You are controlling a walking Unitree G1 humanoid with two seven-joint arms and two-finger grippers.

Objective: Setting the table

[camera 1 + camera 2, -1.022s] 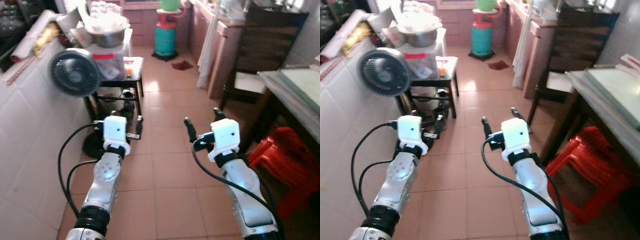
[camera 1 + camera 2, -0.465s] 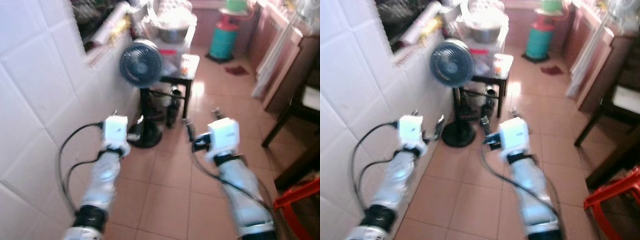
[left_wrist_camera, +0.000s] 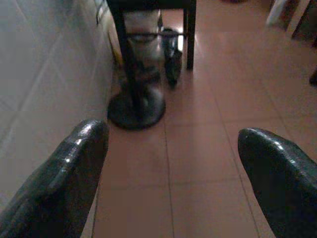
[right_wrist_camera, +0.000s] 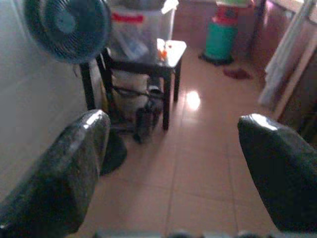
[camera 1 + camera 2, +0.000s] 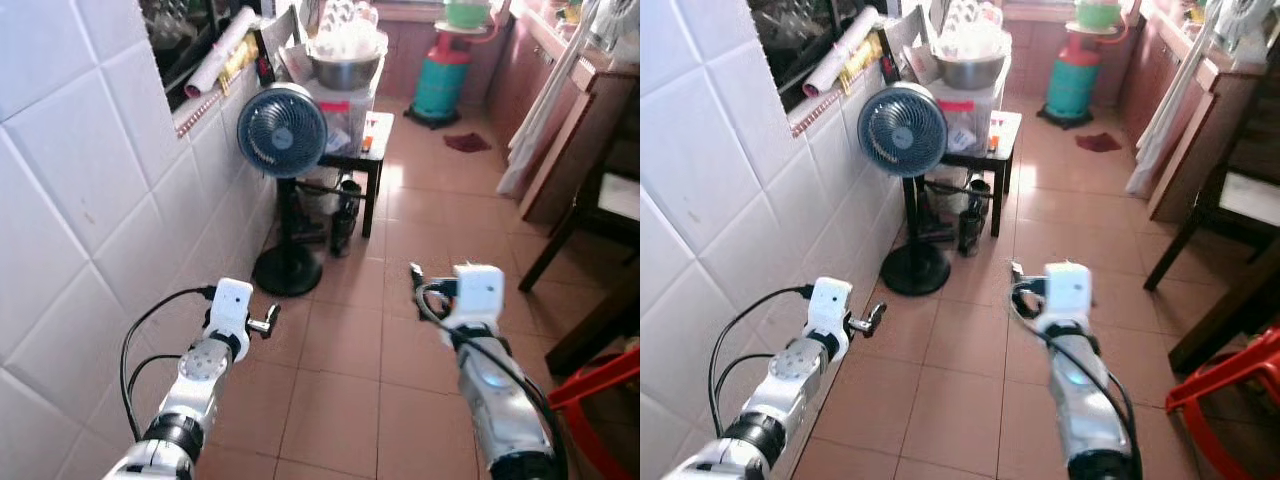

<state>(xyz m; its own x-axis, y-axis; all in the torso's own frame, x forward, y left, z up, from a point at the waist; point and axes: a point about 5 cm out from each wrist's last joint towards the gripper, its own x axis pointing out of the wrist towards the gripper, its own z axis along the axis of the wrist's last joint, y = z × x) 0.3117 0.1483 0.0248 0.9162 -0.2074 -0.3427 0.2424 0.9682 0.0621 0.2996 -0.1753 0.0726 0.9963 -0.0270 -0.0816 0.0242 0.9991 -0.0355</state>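
Note:
My left gripper (image 5: 266, 320) is held out low over the tiled floor, close to the white tiled wall (image 5: 90, 220). Its fingers (image 3: 84, 148) are spread wide with nothing between them. My right gripper (image 5: 415, 274) is held out over the floor in the middle of the passage. It is open and empty too, its fingers (image 4: 84, 144) far apart. Ahead, a metal bowl (image 5: 345, 68) heaped with white things sits on a clear plastic box on a small black table (image 5: 372, 150).
A standing fan (image 5: 283, 130) with a round base (image 5: 288, 270) stands by the wall ahead of the left gripper. A green gas cylinder (image 5: 441, 85) is at the far end. A dark wooden chair (image 5: 590, 215) and a red plastic stool (image 5: 600, 385) are on the right.
The whole view has swung left toward the tiled wall and the fan, then sharpened. Both arms sit a little lower and wider apart in the picture. Both grippers stay open and empty.

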